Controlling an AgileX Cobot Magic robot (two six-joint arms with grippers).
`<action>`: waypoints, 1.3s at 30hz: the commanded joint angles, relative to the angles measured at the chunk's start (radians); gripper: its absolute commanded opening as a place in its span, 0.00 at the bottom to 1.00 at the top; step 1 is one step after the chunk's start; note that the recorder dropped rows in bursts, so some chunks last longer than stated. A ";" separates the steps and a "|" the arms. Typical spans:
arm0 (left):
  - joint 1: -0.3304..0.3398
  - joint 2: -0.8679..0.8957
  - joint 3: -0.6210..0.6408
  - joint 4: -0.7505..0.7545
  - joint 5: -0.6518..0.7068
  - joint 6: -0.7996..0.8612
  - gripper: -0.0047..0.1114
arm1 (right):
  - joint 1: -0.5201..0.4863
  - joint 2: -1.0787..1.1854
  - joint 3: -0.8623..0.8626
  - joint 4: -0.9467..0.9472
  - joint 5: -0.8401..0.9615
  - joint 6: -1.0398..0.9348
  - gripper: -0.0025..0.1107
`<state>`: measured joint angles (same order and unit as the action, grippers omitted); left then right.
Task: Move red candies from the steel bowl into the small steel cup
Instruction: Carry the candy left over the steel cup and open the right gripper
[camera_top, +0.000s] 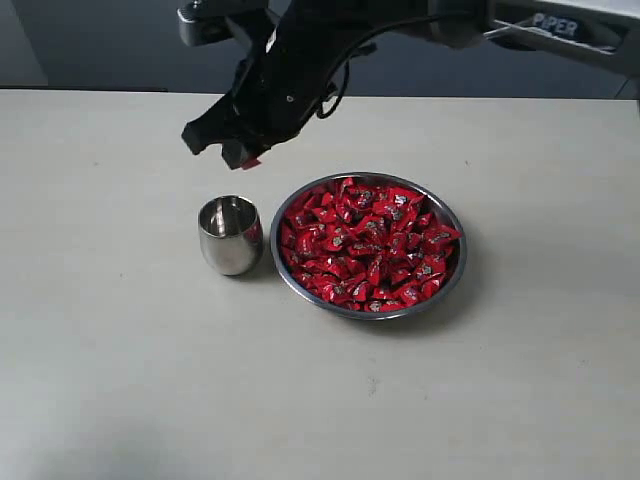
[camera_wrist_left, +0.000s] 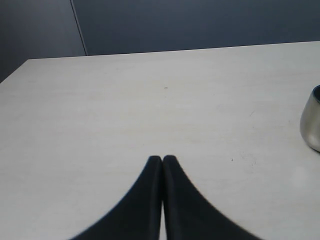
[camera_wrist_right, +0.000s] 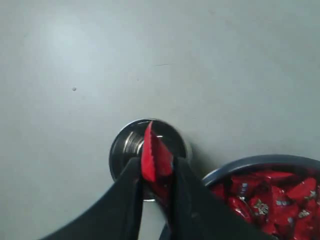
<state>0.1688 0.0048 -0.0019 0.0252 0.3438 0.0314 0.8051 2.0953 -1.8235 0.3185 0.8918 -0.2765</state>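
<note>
The steel bowl (camera_top: 453, 222) stands mid-table, heaped with red candies (camera_top: 368, 245). To its left stands the small steel cup (camera_top: 230, 234), upright, its inside showing only steel. My right gripper (camera_top: 235, 150) hangs above the cup, reaching across from the right, shut on one red candy (camera_top: 251, 162). In the right wrist view that red candy (camera_wrist_right: 154, 157) sticks out between the fingers (camera_wrist_right: 131, 185) directly over the cup's mouth (camera_wrist_right: 129, 141), with the bowl's rim (camera_wrist_right: 250, 164) beside it. My left gripper (camera_wrist_left: 162, 160) is shut on nothing over bare table, the cup's wall (camera_wrist_left: 312, 122) at that view's edge.
The table top (camera_top: 110, 330) is pale and bare around the cup and bowl. The right arm's dark link (camera_top: 520, 25) spans the back of the scene. The table's far edge (camera_top: 90, 91) meets a dark wall.
</note>
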 joint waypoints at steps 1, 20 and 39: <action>0.002 -0.005 0.002 0.002 -0.010 -0.002 0.04 | 0.023 0.068 -0.062 0.001 0.049 -0.011 0.01; 0.002 -0.005 0.002 0.002 -0.010 -0.002 0.04 | 0.046 0.131 -0.066 -0.047 0.040 -0.008 0.13; 0.002 -0.005 0.002 0.002 -0.010 -0.002 0.04 | 0.044 0.103 -0.069 -0.026 0.036 0.011 0.38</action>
<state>0.1688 0.0048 -0.0019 0.0252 0.3438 0.0314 0.8527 2.2393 -1.8841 0.2939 0.9401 -0.2669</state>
